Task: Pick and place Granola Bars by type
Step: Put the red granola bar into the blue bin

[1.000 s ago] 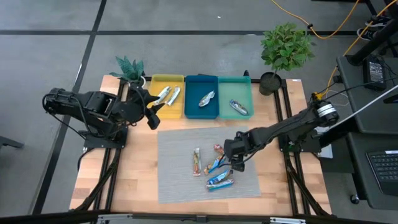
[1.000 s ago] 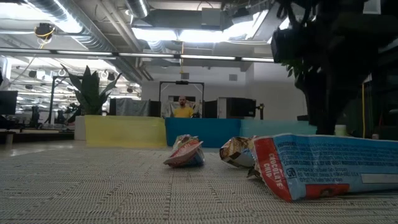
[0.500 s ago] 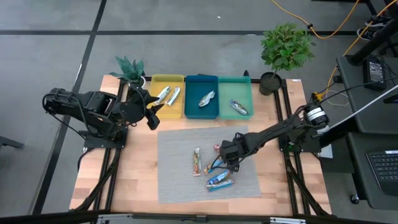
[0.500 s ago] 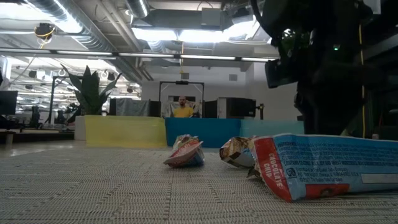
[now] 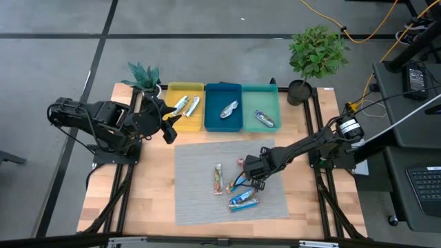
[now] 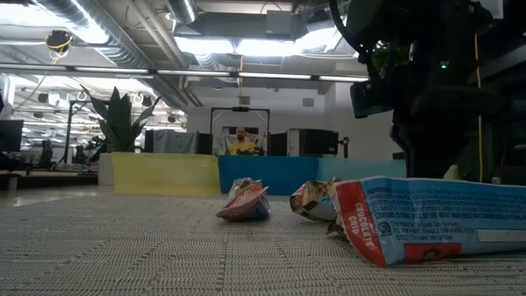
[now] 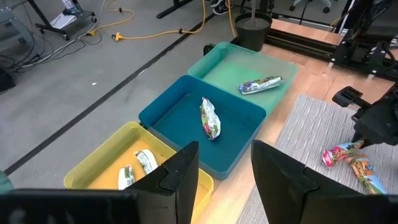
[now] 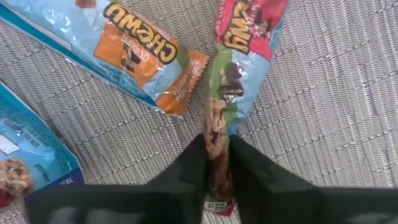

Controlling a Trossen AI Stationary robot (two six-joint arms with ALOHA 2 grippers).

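Several granola bars lie on the grey mat [image 5: 200, 207]: a multicoloured one [image 5: 218, 178], two blue ones [image 5: 240, 182] [image 5: 244, 201] and a red-and-green one [image 8: 245, 37]. My right gripper [image 5: 250, 176] is down among them, shut on the red-and-green bar. My left gripper [image 7: 224, 180] hovers open near the yellow tray [image 5: 172, 89], holding nothing. Two silver bars [image 5: 185, 105] lie in the yellow tray, one bar [image 5: 229, 109] in the blue tray and one [image 5: 264, 119] in the teal tray. My right gripper pinches the red-and-green bar's near end [image 8: 217, 134] between its two fingers [image 8: 186, 174], which squeeze the wrapper narrow from both long sides. The fingers point almost straight down, the arm reaching in from the table's right. The bar's far part [image 8: 249, 25] lies flat on the mat.
A light-blue and orange bar [image 8: 137, 56] lies close beside the held one, another blue one [image 8: 25, 162] nearby. Potted plants stand at the far left [image 5: 143, 74] and far right [image 5: 315, 58] corners. Bare wood shows on the table's near left [image 5: 138, 200]. A person [image 6: 241, 141] stands far behind.
My right gripper has moved a little toward the table's left edge, over the cluster of bars, and has come to rest at the red-and-green bar. The bars on the mat lie as before.
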